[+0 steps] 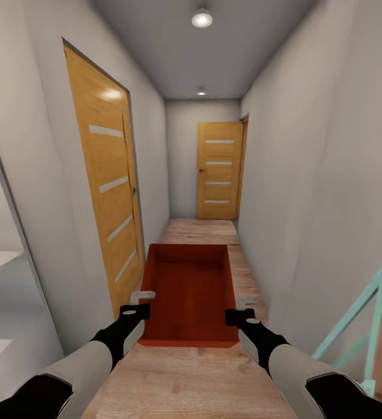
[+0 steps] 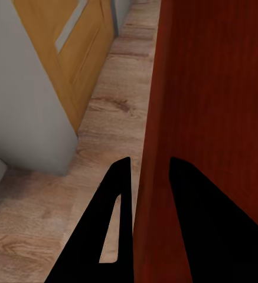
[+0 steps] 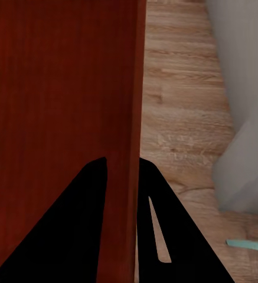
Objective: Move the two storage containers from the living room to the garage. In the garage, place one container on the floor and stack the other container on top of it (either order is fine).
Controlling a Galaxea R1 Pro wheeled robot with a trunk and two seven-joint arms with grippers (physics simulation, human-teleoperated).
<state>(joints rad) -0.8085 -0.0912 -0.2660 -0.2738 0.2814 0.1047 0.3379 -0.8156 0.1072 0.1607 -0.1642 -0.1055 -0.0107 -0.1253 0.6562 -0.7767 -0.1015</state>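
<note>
The left gripper is clamped on the left side wall of an orange-red storage container; in the left wrist view one dark finger lies outside the thin wall and the other inside, with the wall pinched between them. The right gripper grips the opposite side wall the same way, one finger on the outer face and its partner inside the bin.

The container hangs level between the two grippers, open top up, long axis pointing down the corridor, above the light wood plank floor and clear of it. Its interior looks bare.

Room at the sides is tight. The container's left edge runs close to the left wall, where an orange wooden door with pale glazed strips stands shut in its frame. On the right, a strip of planks separates the bin from the right wall. Ahead, the passage stays narrow and open as far as a second orange door standing open at its far end. A pale turquoise frame leans in at the near right.

Both forearms reach forward from the lower corners of the head view, roughly parallel and symmetric, converging slightly, with the black wrists level with the container's near end.
</note>
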